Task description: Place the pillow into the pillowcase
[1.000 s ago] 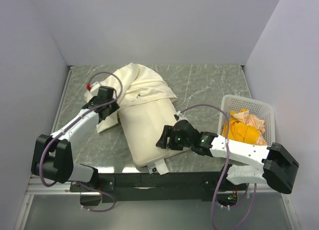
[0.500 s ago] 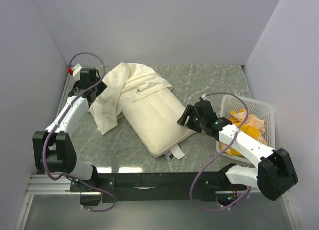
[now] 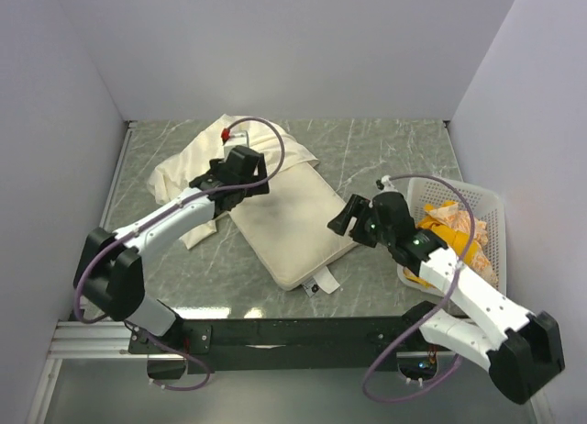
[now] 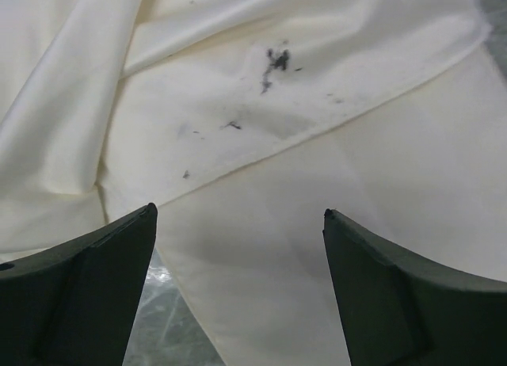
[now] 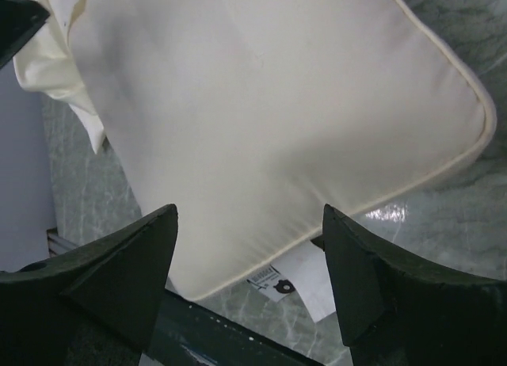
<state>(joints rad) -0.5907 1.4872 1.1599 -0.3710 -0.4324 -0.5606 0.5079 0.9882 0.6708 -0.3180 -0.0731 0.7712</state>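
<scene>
The pillow [image 3: 295, 229] lies diagonally mid-table, a puffy cream cushion with a small white printed tag [image 3: 321, 284] at its near corner. The limp cream pillowcase [image 3: 193, 172] is bunched at the back left, and its edge overlaps the pillow's far end. My left gripper [image 3: 257, 181] hovers open over that overlap. In the left wrist view the left gripper [image 4: 238, 213] spans the pillowcase hem [image 4: 238, 89] and the pillow [image 4: 380, 184], with nothing held. My right gripper [image 3: 339, 222] stands open at the pillow's right edge. In the right wrist view the right gripper [image 5: 249, 210] frames the pillow [image 5: 277, 120] and its tag [image 5: 289, 279].
A white plastic basket [image 3: 459, 193] holding orange cloth [image 3: 449, 239] stands at the right edge, close behind my right arm. Grey walls close in the marble table [image 3: 385, 158] on three sides. The black rail with the arm bases [image 3: 275, 332] runs along the near edge.
My left arm swung from the back-left corner to above the pillow's far end, and its jaws opened wide. The pillowcase settled flatter. The right gripper shifted only slightly.
</scene>
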